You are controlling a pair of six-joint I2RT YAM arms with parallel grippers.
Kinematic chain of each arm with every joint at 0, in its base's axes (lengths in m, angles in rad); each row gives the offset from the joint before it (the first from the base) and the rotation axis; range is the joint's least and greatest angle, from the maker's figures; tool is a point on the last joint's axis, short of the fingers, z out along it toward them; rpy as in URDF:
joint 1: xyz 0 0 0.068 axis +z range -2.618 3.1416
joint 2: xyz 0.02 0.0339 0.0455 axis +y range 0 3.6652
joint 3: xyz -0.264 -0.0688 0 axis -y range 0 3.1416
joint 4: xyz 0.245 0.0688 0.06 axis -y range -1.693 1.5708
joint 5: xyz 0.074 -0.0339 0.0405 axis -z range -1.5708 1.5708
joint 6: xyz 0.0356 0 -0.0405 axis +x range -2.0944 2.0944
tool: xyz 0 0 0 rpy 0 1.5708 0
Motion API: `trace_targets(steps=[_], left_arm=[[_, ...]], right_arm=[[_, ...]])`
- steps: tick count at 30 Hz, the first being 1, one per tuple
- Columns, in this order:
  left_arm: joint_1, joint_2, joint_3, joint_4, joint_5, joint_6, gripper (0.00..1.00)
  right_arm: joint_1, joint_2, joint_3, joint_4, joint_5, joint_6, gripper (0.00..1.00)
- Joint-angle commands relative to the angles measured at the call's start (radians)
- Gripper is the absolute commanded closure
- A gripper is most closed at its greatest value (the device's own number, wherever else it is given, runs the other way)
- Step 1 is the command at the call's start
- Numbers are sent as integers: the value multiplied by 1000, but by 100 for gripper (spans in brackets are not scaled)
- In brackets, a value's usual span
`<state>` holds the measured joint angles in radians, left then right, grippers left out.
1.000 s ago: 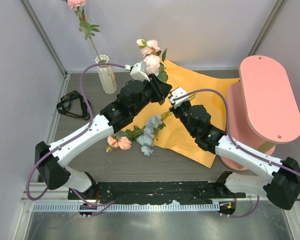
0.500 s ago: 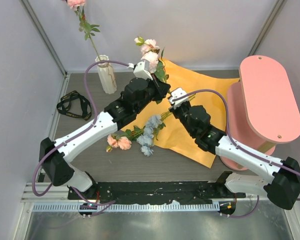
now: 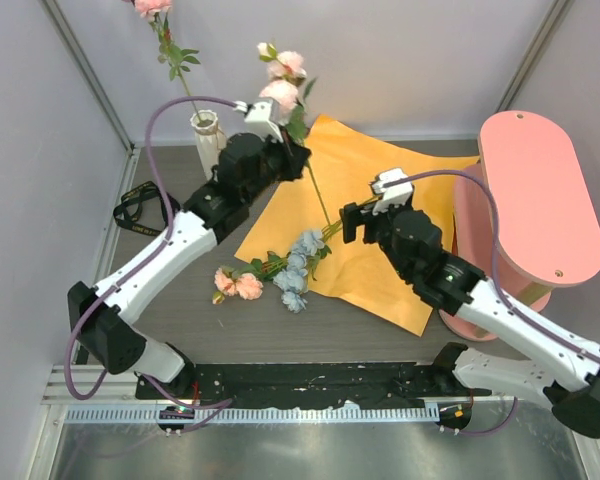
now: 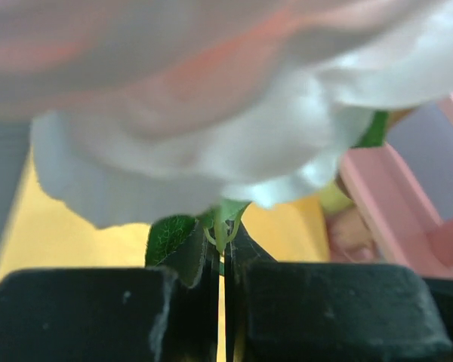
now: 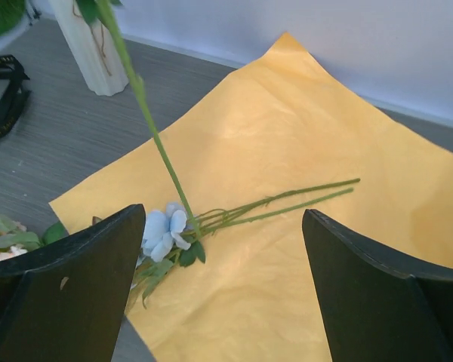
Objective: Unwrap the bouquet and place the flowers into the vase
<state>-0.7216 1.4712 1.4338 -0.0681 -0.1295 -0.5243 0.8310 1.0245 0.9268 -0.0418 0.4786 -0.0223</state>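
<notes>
Left gripper [image 4: 220, 280] pinches the green stem of a pink-bloomed artificial flower [image 3: 280, 92], held above the far-left edge of the flat orange paper sheet [image 3: 400, 190]. Right gripper [image 5: 226, 275] spread wide, empty, over sheet centre. Pale blue and peach flowers [image 3: 298, 262] lie across the sheet's left corner. Ribbed cream-white vase [image 3: 209, 138] stands left of the sheet.

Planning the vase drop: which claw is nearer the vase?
Left. The left claw, gripping a pink flower by its stem, is just right of the vase; the right claw is open, farther right over the orange paper.
</notes>
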Motion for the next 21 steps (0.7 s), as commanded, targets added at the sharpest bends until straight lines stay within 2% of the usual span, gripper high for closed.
trace_targets(steps=[1,2,3,4,5,8,11,16,21], left_arm=[[151,-97,82,2,41,215,100],[201,-119,86,19,39,259,100],[250,-124,100,28,97,285,100],[310,-127,132,24,160,261,100],[432,-132,148,19,175,197,100],[554,-163,149,49,90,191,100],[619,-163,164,152,103,231,100],[688,-31,351,128,120,233,100],[715,64,451,123,126,259,100]], right_arm=[[2,-173,-41,-145,-1,174,8],[2,-196,-54,-159,-20,150,8],[2,-226,-59,-174,-15,131,8],[2,-234,-48,-197,39,119,8],[2,-244,-40,-245,76,110,7],[2,-282,-29,-279,156,93,6],[2,-314,-22,-282,140,113,6],[2,-308,0,-288,103,134,6],[3,-285,17,-303,80,160,6]])
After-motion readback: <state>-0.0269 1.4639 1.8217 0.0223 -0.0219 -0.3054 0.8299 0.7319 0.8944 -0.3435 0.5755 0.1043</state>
